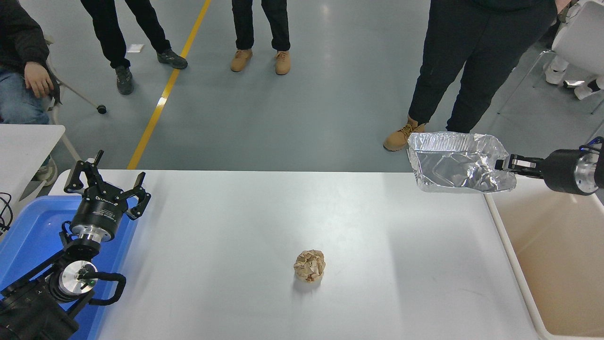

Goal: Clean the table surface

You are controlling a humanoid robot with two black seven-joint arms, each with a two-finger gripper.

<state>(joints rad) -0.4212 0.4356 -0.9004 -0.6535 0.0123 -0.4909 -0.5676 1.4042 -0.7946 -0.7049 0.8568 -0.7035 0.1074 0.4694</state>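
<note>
The white table surface (236, 222) fills the lower middle of the head view. A crumpled brown paper ball (309, 266) lies on it, a little right of centre. My right gripper (504, 165) comes in from the right edge and is shut on the right rim of a crushed foil tray (455, 162). The tray hangs in the air above the table's far right corner. My left gripper (107, 184) is parked at the lower left with its fingers spread open and nothing in them.
A beige bin (557, 245) with a white rim stands against the table's right side. A blue bin (28, 226) sits under the left arm. A smaller white table (23, 141) is at far left. People stand beyond the far edge.
</note>
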